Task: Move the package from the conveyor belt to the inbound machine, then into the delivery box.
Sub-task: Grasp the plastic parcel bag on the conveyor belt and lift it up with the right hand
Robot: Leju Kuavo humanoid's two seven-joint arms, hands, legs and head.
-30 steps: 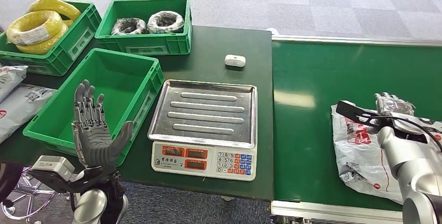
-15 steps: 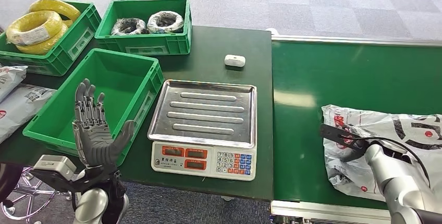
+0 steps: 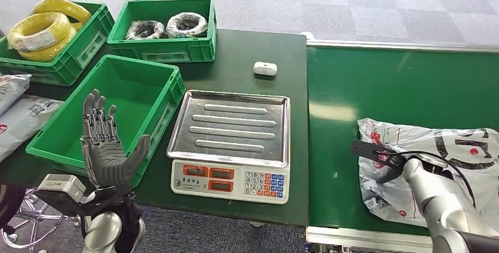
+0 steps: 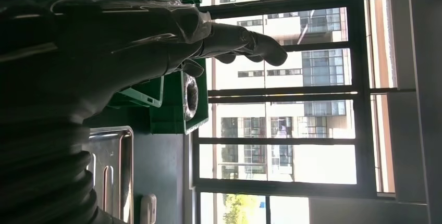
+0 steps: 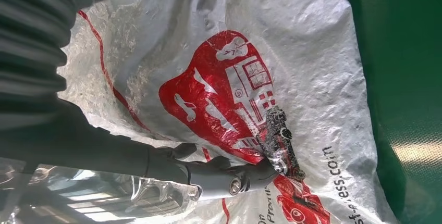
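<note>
3 green crates: one [image 3: 109, 109] near the desk's [image 3: 247, 47] front-left, one [image 3: 168, 29] at the back edge, one [image 3: 59, 41] at the far left. 2 dark wire coils [image 3: 146, 29] [image 3: 187, 24] in the back crate. Yellow coils [image 3: 41, 29] in the far-left crate, at least 2, exact count unclear. 1 scale [image 3: 229, 147]. 1 small white device [image 3: 265, 68]. 1 package [image 3: 429, 165] on the conveyor belt [image 3: 400, 88]. 2 more white bags [image 3: 20, 117] [image 3: 10, 85] at the left edge. 2 robot hands: left [image 3: 106, 147], right [image 5: 219, 174].
</note>
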